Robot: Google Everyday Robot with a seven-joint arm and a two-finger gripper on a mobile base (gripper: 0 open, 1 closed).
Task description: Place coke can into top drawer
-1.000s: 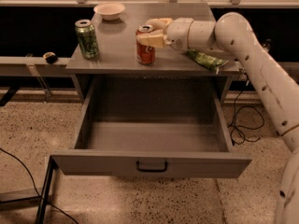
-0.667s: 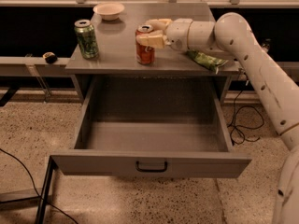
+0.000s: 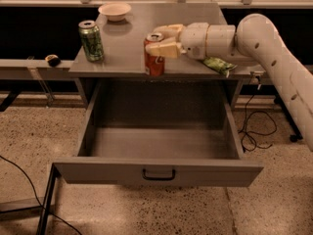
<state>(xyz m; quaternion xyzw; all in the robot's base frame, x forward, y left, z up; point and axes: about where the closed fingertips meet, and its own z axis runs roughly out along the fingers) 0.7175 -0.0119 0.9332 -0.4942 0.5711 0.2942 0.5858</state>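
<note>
1. The pincer (image 3: 152, 38) reaches in from the right, level over the table (image 3: 132, 38), at the end of a thick white arm (image 3: 274, 48).
2. Its 2 pale fingers (image 3: 164, 48) straddle the upper part of the coke can (image 3: 155, 65), 1 on the near side and 1 behind the rim, closed against it in a narrow grasp.
3. The coke can is held upright just above the table, close to the front edge and a little right of the middle, with its silver top showing between the fingers.
4. Just right of the can, under the arm's wrist, a green packet (image 3: 219, 65) lies flat near the table's front right corner.
5. To the left, well apart from the coke can, a green soda can (image 3: 91, 40) stands upright.
6. Behind that one, near the back edge, sits a shallow pale bowl (image 3: 114, 11).
7. Below the table, the top drawer (image 3: 156, 141) is pulled fully out toward the camera. Its grey front panel carries a small dark handle (image 3: 158, 174) at the centre.
8. A dark cable (image 3: 257, 126) loops on the speckled floor (image 3: 274, 199) to the right of the drawer.
</note>
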